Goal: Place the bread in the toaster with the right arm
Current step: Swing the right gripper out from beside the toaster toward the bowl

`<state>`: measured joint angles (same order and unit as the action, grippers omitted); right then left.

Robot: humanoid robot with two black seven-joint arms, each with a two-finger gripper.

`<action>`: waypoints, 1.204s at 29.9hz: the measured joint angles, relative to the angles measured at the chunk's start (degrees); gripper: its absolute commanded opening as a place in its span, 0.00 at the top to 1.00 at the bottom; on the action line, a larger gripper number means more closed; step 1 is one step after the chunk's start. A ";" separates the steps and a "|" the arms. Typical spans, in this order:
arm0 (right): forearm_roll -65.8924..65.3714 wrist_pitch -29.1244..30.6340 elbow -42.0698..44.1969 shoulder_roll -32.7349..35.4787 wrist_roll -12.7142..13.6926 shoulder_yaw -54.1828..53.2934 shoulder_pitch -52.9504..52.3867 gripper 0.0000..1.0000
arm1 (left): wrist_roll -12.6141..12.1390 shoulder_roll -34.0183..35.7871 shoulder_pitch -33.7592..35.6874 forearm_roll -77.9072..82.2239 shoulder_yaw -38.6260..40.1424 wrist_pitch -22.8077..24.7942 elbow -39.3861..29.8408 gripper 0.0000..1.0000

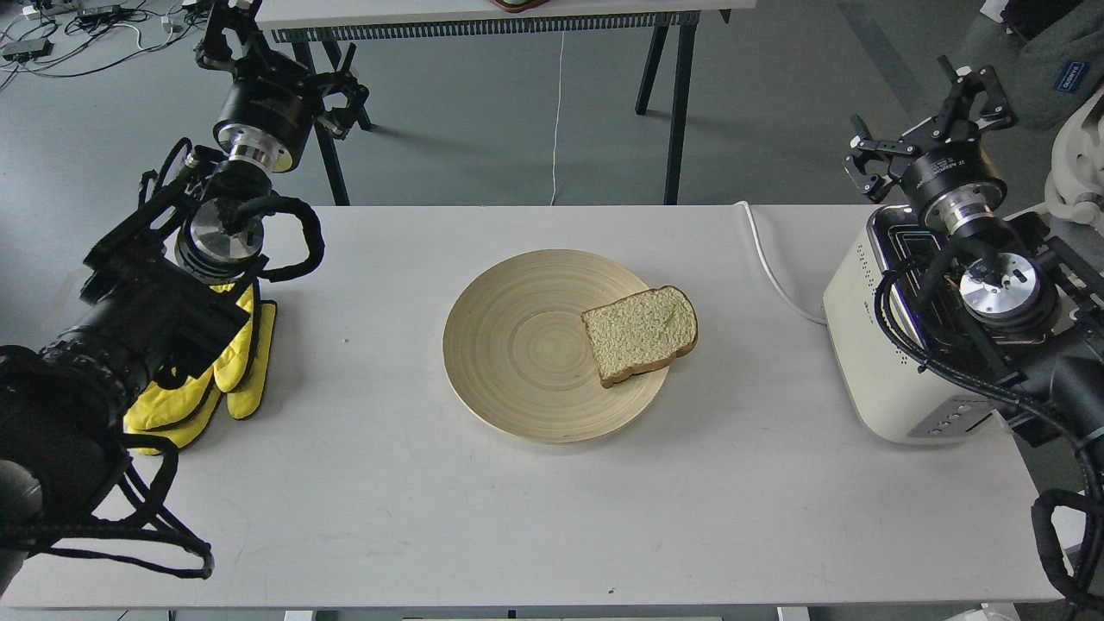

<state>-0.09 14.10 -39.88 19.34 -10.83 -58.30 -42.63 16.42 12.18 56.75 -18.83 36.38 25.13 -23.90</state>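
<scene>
The bread (640, 335), a pale tan slice with a brown crust, lies flat on the right side of a round wooden plate (517, 345), overhanging the rim a little. The cream-white toaster (880, 362) stands at the table's right edge, its chrome top mostly covered by my right arm. My right gripper (919, 129) hangs above and behind the toaster, past the table's back edge. It is open and empty, well apart from the bread. My left gripper (280, 69) is raised beyond the back left corner, its fingers spread and empty.
Yellow gloves (228, 362) lie on the table's left side under my left arm. A white cord (772, 267) runs from the toaster to the back edge. Another table's black legs (677, 103) stand behind.
</scene>
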 measured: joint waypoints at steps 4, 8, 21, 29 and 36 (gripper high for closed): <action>-0.01 0.09 -0.47 0.00 0.09 0.13 -0.15 0.00 | -0.01 0.11 0.02 0.00 0.00 -0.15 0.06 0.00; -0.22 0.13 -1.74 0.27 0.10 2.64 -0.36 0.00 | -0.03 0.41 0.02 -0.05 0.05 -0.05 0.26 0.00; -13.73 -1.91 -5.75 3.09 -0.11 13.72 -5.90 0.01 | -0.15 0.26 0.02 -0.07 0.09 0.54 0.27 0.00; -24.65 -7.63 -12.80 4.90 0.10 22.78 -5.67 0.01 | -0.01 0.14 -0.04 -0.06 0.09 0.60 0.18 0.00; -32.82 -13.36 -14.02 5.25 0.26 33.58 -6.07 0.02 | 0.02 0.13 -0.06 -0.06 0.11 0.41 0.16 0.00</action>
<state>-32.90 0.75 -53.90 24.59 -10.57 -24.72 -48.70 16.45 12.30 56.69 -18.89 36.50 25.54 -23.74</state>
